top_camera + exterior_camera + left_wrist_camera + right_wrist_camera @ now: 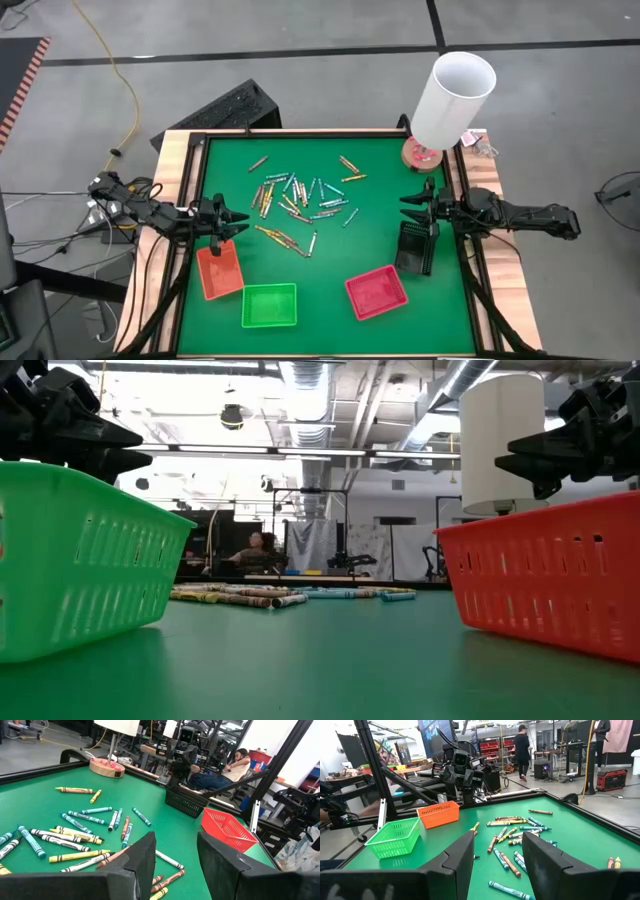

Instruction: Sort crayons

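Trays point(80, 560) near, crayons point(300, 200) mid-bench | both claws point(232, 222) point(412, 208) parted, empty | risk: clustered crayons, double pickup.

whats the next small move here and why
Probably reach the left gripper toward the nearest crayons on the green mat. Both it and the right gripper are open and empty, the crayons lie loose mid-table, and the orange tray shows nothing in it.
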### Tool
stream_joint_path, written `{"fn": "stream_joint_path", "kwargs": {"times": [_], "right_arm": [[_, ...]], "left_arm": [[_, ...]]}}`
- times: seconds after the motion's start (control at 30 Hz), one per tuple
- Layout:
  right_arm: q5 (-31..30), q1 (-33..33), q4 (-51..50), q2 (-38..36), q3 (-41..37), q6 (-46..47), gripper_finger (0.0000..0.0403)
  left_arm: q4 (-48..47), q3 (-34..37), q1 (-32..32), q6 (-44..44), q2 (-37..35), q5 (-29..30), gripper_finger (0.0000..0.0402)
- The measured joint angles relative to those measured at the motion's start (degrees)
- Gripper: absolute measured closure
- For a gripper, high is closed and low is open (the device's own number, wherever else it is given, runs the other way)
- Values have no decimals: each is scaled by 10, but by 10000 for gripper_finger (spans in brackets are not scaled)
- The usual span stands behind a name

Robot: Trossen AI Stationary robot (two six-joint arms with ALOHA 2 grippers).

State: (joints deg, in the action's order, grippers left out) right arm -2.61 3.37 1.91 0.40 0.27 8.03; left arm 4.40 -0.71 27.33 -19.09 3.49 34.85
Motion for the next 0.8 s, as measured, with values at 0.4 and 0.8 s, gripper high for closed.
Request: {"fn": "stream_joint_path", "kwargs": {"times": [0.4, 0.8], "right_arm": [[0, 0, 0, 0, 0, 0, 226], [-2, 0, 1, 0, 0, -31, 226]], "left_arm": [[0, 0, 0, 0, 0, 0, 267], [0, 0, -1, 197, 0, 20, 267]]}}
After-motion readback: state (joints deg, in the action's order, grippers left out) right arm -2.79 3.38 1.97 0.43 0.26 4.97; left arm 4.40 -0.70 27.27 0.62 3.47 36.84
